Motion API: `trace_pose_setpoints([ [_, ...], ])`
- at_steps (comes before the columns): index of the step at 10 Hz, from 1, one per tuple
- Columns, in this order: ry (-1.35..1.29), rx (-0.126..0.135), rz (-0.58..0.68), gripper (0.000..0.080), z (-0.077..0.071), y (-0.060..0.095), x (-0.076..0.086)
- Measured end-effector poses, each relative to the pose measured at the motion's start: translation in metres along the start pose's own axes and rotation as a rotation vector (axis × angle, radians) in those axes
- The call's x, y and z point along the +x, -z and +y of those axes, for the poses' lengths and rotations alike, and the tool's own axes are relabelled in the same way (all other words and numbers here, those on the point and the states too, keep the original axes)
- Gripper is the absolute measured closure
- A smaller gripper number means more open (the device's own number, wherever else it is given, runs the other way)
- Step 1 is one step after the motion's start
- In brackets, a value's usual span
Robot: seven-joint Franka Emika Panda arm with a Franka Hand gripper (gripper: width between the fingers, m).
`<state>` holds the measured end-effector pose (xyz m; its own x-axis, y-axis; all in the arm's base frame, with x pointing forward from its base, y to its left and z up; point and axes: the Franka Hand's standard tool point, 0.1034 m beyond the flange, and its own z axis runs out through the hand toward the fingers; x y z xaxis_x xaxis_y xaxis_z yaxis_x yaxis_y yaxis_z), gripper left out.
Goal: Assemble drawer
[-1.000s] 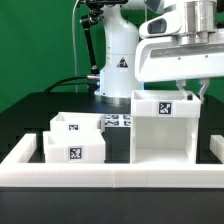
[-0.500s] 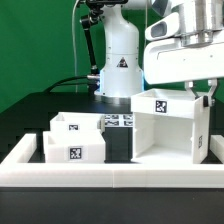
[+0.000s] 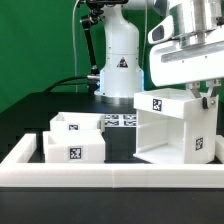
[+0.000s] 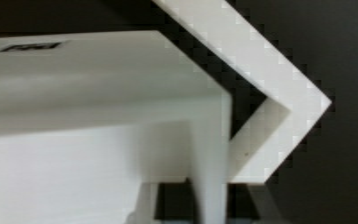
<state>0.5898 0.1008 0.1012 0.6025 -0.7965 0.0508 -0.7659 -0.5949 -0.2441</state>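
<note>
The large white open-fronted drawer housing (image 3: 165, 125) with a marker tag on top is at the exterior view's right, turned at an angle, standing flat on the table. My gripper (image 3: 207, 97) comes from above and is shut on the housing's right wall. In the wrist view the thin white wall (image 4: 213, 195) stands between my two dark fingers (image 4: 172, 205), with the housing's top panel (image 4: 87, 90) beside it. Two small white drawer boxes (image 3: 72, 140) with tags stand together at the exterior view's left, apart from the housing.
A white raised rail (image 3: 110, 175) borders the table's front and sides; it also shows in the wrist view (image 4: 274, 70) close to the housing. The marker board (image 3: 120, 120) lies behind the small boxes. The robot base (image 3: 118, 60) stands at the back.
The gripper has moved toward the exterior view's right with the housing in it. The housing has shifted right and turned. The small boxes have not moved.
</note>
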Motion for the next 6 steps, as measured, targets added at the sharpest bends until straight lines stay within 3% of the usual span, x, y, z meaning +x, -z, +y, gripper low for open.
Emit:
trace_pose_setpoints([
  [2,-0.117,0.026,0.001,0.0742,-0.0039,0.0025,0.0016],
  [6,-0.329,0.05,-0.023,0.0742,-0.0083,0.0038,-0.0016],
])
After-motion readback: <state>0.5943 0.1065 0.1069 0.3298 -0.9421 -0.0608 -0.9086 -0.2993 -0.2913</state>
